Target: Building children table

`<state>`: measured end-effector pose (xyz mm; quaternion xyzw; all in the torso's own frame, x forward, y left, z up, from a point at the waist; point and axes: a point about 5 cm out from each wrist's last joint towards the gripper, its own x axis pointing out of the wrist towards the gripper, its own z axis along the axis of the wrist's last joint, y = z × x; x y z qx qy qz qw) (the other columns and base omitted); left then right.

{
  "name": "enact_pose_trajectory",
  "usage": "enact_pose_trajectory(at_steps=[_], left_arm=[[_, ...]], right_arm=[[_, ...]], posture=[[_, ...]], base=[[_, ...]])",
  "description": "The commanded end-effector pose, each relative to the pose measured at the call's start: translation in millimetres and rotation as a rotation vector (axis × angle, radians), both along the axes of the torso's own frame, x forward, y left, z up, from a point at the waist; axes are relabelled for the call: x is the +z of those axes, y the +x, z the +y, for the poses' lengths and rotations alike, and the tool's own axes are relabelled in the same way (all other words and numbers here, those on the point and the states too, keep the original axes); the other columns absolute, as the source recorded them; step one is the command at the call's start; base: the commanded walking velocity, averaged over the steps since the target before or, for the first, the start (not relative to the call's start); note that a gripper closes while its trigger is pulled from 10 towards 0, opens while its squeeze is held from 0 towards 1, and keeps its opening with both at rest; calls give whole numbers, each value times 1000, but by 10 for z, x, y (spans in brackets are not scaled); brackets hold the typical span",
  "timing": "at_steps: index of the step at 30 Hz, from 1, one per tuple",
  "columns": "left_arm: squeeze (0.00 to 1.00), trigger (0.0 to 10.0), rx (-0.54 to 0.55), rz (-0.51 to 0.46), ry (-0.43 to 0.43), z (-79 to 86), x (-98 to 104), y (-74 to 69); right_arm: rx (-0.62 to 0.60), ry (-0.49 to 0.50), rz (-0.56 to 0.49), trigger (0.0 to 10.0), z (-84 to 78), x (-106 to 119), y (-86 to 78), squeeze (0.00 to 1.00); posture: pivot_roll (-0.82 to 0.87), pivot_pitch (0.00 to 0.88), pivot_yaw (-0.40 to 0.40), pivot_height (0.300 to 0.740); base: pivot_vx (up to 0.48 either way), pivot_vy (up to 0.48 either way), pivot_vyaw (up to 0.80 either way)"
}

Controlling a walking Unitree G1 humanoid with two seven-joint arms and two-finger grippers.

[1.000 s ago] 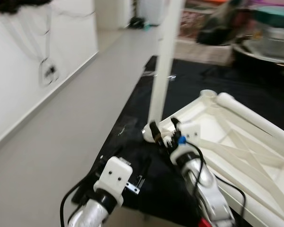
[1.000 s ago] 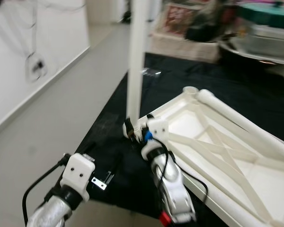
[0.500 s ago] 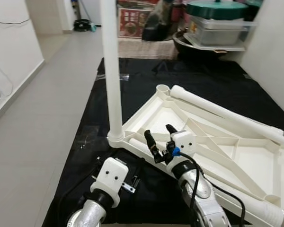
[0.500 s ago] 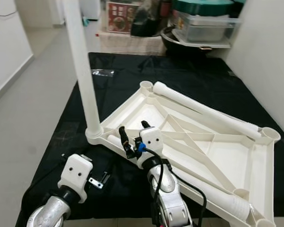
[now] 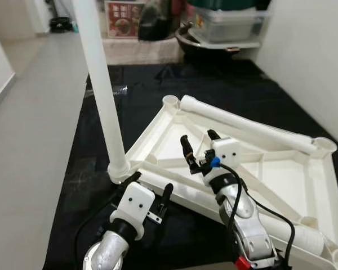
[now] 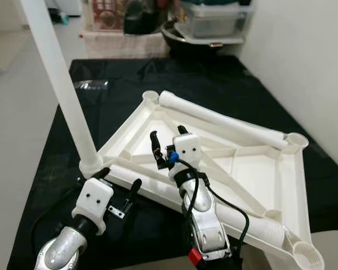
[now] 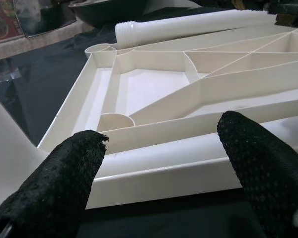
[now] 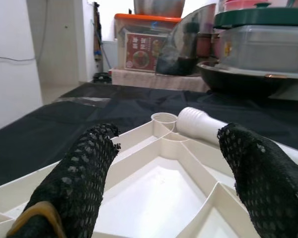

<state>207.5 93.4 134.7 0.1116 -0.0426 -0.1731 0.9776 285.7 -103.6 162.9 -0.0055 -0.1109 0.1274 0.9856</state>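
A white plastic tabletop (image 5: 151, 127) lies upside down on a black mat (image 5: 84, 169). One white leg (image 5: 101, 84) stands upright in its left corner socket. A second leg (image 5: 242, 126) lies loose along the far rim, and a third leg (image 5: 306, 240) lies at the front right. My right gripper (image 5: 199, 143) hovers open over the ribs inside the tabletop, with nothing between its fingers. My left gripper (image 5: 151, 186) is open and low by the near rim, just right of the upright leg's base; the left wrist view shows the rim (image 7: 164, 163) straight ahead.
Storage boxes (image 5: 228, 22), a dark pan (image 5: 214, 48) and a red carton (image 5: 121, 11) stand at the back beyond the mat. A white wall (image 5: 310, 62) runs along the right. Grey floor (image 5: 28, 140) lies to the left. A strip of clear tape is stuck on the mat.
The camera has swung right, bringing the whole tabletop into view. My right gripper has moved from the upright leg's base to above the inner ribs. The left gripper has moved and is now by the near rim.
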Motion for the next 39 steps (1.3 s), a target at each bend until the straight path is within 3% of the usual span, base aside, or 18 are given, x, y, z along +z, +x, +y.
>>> enact_pose_trajectory(at_steps=[1,10,32,39], left_arm=[[0,10000,5,22,23,12,-57,-5],[0,10000,-18,17,43,-9,-64,-10],[0,10000,-15,24,30,-27,-63,-22],[0,10000,-5,23,18,-15,-56,-16]], right_arm=[[-3,-3,-7,10000,12,-7,8,0],[-25,-2,-11,10000,-15,5,52,0],[-80,-30,-68,10000,-196,145,270,0],[-91,-34,-90,10000,-243,210,320,0]], posture=[[106,31,-46,740],[106,34,-50,740],[107,43,-53,740],[105,45,-50,740]], base=[[0,0,0],[0,-96,0],[-35,-452,0],[0,-190,0]])
